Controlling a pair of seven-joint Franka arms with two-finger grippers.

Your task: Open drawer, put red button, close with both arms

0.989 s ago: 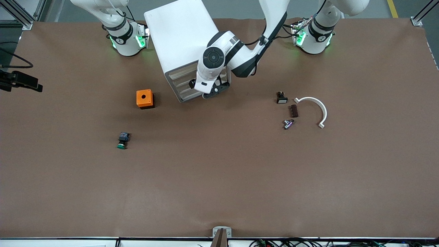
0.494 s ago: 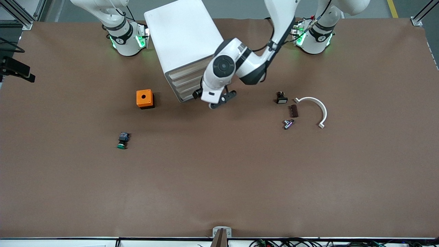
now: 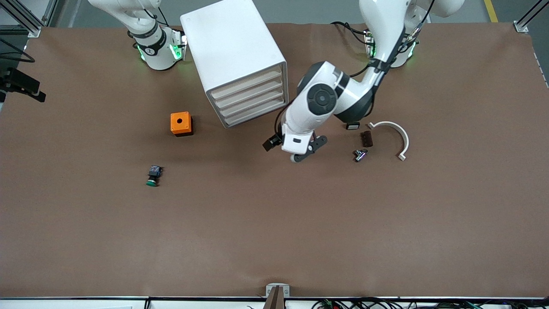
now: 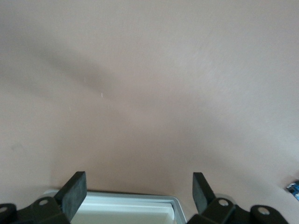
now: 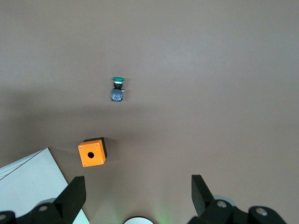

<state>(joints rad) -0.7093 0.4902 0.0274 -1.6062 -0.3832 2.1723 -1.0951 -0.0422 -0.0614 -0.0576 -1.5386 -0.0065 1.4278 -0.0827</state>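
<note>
All four drawers (image 3: 250, 97) of the cabinet (image 3: 227, 43) stand shut, and the red button shows nowhere on the surface (image 3: 274, 223). I judge that it lies inside and little or nothing is left to do. The left end effector (image 4: 138, 186) hangs wide open and empty over bare surface near the cabinet front, and the right end effector (image 5: 135, 191), equally open and empty, waits high over its own end.

Orange box (image 3: 181, 123), green-capped button (image 3: 152, 176), white curved bracket (image 3: 394, 136), small metal fitting (image 3: 360, 155)

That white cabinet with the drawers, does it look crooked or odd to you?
Yes. The white cabinet sits skewed on the table, its drawer fronts angled toward the left arm's end. All four drawers look shut; nothing seems damaged.
</note>
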